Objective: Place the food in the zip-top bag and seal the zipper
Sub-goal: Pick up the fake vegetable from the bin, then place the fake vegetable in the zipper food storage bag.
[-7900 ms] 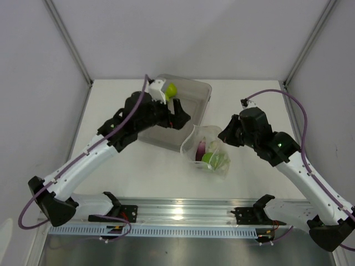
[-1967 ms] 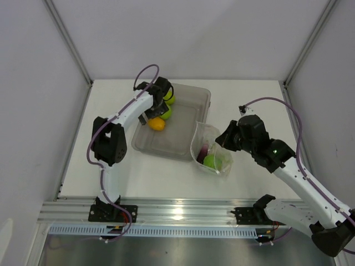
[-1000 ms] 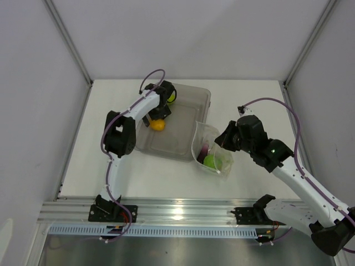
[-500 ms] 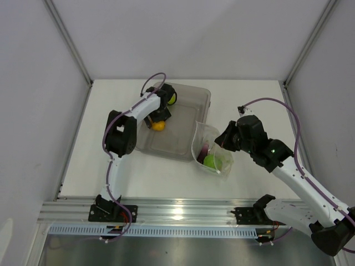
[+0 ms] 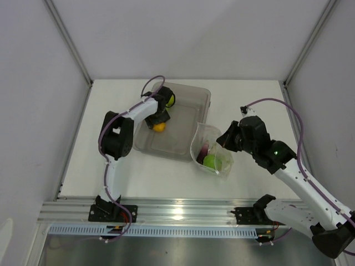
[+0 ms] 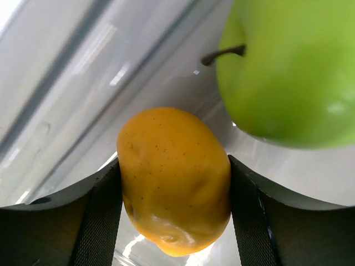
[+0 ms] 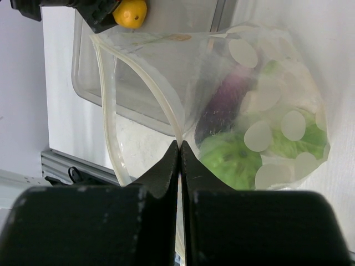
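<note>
My left gripper (image 5: 159, 121) is down in the grey tray (image 5: 188, 145), shut on the orange fruit (image 6: 173, 201), both pads against its sides. The orange fruit also shows in the top view (image 5: 159, 127) and the right wrist view (image 7: 130, 13). A green fruit (image 6: 288, 72) lies just beyond it in the tray (image 5: 170, 100). My right gripper (image 7: 180, 148) is shut on the mouth edge of the clear zip-top bag (image 7: 249, 111), holding it open. The bag (image 5: 212, 149) holds a green fruit (image 7: 230, 160), the purple eggplant (image 7: 224, 108) and a cauliflower piece (image 7: 299, 141).
The tray stands at the back middle of the white table (image 5: 249, 105), the bag just to its right. Grey walls close in the left, back and right. An aluminium rail (image 5: 183, 213) runs along the near edge.
Over eight seconds my left gripper went from being open above the tray to reaching down in it. In the last second it closed on the orange fruit. The right gripper kept the bag.
</note>
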